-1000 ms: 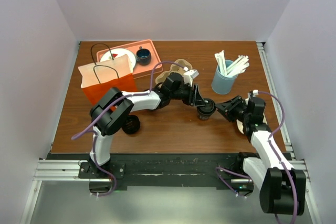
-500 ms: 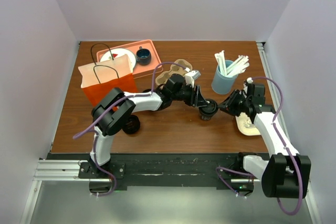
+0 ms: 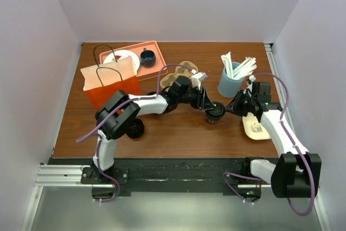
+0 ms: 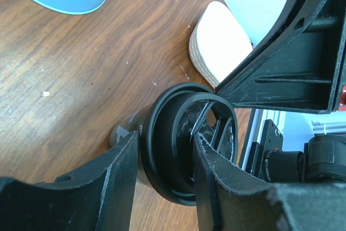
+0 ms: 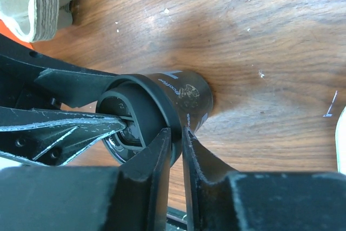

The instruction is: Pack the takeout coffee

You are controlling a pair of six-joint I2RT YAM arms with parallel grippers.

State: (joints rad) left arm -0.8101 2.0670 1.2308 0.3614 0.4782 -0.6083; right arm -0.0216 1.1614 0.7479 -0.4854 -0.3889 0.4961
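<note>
Tiny white print, perhaps "coffee", beside a round emblem, on the cup (image 5: 190, 97) wall just beyond the jaws of the right gripper (image 5: 175, 132).

Wood-grain table (image 5: 259, 36); takeout coffee (image 5: 189, 98) dark paper, smooth plastic lid (image 4: 162, 150).

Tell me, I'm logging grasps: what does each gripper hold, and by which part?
Only the left gripper holds the takeout coffee, by its lid rim; the right gripper's nearly shut fingertips just touch the rim.

Takeout coffee (image 3: 214, 114) on table (image 3: 178, 136) centre, utensil cup (image 3: 228, 85) behind-right, bag (image 3: 108, 87) far left, tray (image 3: 159, 53) behind bag.
</note>
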